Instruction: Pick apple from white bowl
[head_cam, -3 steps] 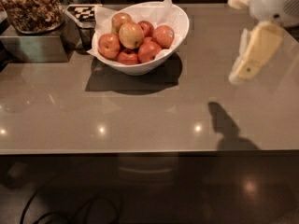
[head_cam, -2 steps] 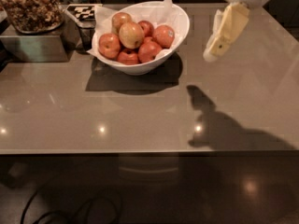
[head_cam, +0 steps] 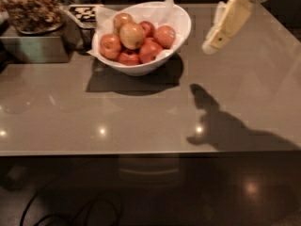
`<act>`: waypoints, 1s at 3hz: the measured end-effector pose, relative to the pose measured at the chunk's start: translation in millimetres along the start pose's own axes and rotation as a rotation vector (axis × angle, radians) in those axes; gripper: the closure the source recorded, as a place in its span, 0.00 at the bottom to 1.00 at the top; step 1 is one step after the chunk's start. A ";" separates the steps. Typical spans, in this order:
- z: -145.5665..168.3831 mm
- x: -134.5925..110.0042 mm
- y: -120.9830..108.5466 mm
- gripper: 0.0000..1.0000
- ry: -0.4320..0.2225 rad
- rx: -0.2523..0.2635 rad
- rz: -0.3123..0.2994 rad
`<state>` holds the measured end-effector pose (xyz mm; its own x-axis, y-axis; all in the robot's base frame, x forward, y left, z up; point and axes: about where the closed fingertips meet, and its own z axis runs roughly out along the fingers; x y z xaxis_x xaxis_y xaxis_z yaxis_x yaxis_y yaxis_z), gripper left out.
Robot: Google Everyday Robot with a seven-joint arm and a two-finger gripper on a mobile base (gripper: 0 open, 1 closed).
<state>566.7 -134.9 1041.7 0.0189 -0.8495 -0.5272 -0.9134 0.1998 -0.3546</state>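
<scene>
The apple [head_cam: 132, 35] is seen on top of the pile, pale yellowish-tan with a faint red blush, a touch larger than the darker red apples [head_cam: 150, 51] it is propped on and pressed against. It is untouched. The white bowl [head_cam: 181, 36] is set upright toward the back of the table [head_cam: 141, 121], wide, shallow and glossy, its rim uneven, and it is lined with white paper [head_cam: 168, 6]. The gripper [head_cam: 214, 44] is held in the air to the bowl's right, apart from it.
</scene>
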 end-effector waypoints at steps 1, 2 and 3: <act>17.9 6.5 -28.0 0.00 -0.033 0.073 0.035; 40.9 1.7 -62.9 0.00 -0.071 0.141 0.046; 67.8 -1.1 -88.0 0.00 -0.089 0.143 0.055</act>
<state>674.7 -118.5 1021.1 0.0119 -0.7899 -0.6131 -0.8471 0.3179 -0.4260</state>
